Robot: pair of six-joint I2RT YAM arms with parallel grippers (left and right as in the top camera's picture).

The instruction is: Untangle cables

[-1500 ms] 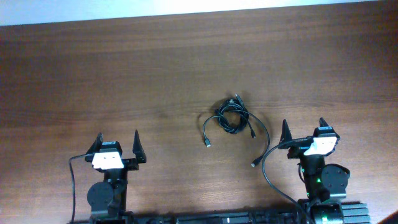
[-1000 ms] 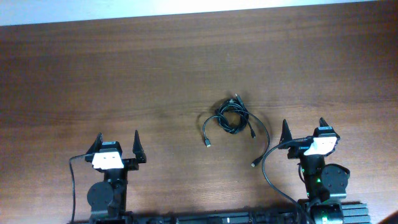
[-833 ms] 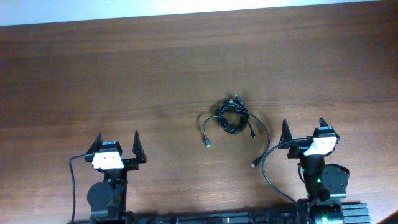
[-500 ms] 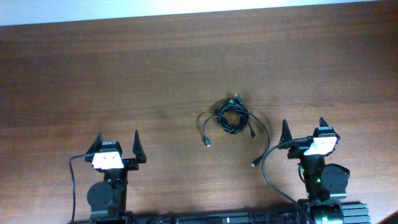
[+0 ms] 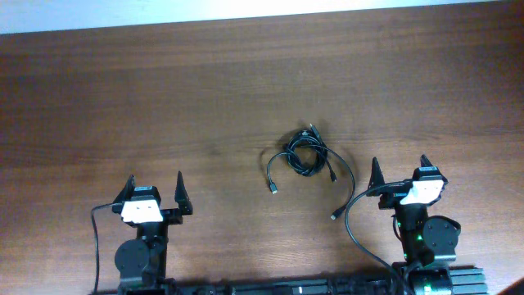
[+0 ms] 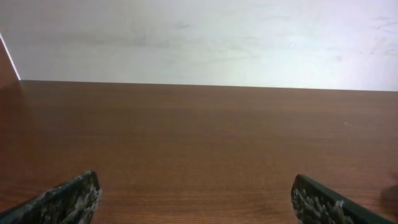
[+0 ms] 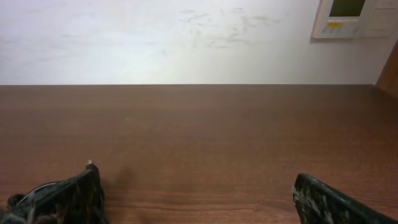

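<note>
The cables lie as one knotted black bundle on the brown table, right of centre, with loose ends trailing to plugs at the front left and front right. My left gripper is open and empty near the front left edge, far from the bundle. My right gripper is open and empty at the front right, just right of the bundle's trailing loop. In the left wrist view the gripper shows only bare table between its fingertips. In the right wrist view the gripper is empty; a bit of cable shows at the far left.
The wooden table ends at a white wall at the back. A thicker black wire runs from the right arm's base, and another from the left arm's base. A wall panel shows in the right wrist view.
</note>
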